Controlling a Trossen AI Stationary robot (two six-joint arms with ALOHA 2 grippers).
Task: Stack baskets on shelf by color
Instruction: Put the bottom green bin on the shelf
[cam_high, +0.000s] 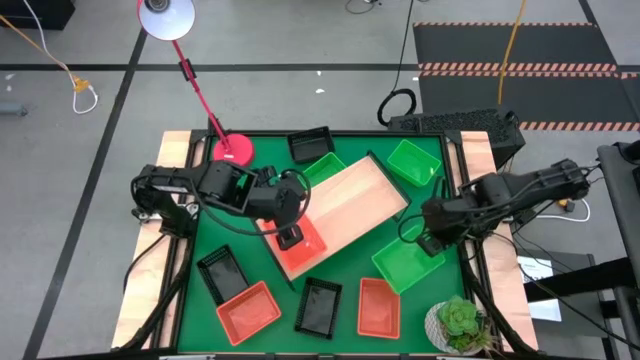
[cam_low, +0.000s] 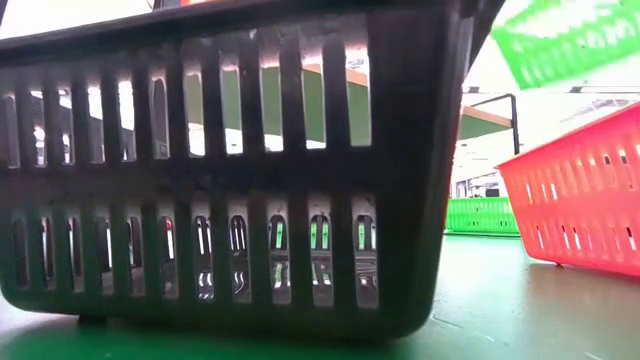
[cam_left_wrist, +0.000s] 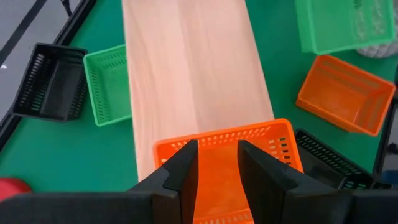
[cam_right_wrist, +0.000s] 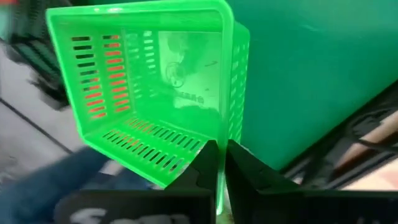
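The shelf (cam_high: 352, 198) is a light wooden board standing slantwise on legs above the green table. An orange-red basket (cam_high: 303, 250) rests on its near-left end (cam_left_wrist: 227, 146). My left gripper (cam_high: 290, 237) (cam_left_wrist: 217, 165) is open just above this basket's inside, and I see no touch. My right gripper (cam_high: 425, 240) (cam_right_wrist: 221, 149) is shut on a green basket (cam_high: 405, 262) (cam_right_wrist: 149, 87), which also shows raised in the low view (cam_low: 570, 40). Other baskets sit around the shelf: two green (cam_high: 413, 160) (cam_high: 325, 168), three black (cam_high: 310, 143) (cam_high: 222, 270) (cam_high: 320, 305), two orange-red (cam_high: 248, 308) (cam_high: 378, 305). My right gripper pinches the green basket's side wall (cam_right_wrist: 226, 127) near a corner, one finger inside and one outside. The fingers slant down from the table's right. The basket is lifted clear of the table and tilted, its open side turned toward the wrist camera.
A red lamp base (cam_high: 232, 150) stands at the far left corner and a potted plant (cam_high: 460, 325) at the near right. A black basket (cam_low: 230, 170) fills most of the low view. Bare green table shows between the near baskets and the shelf.
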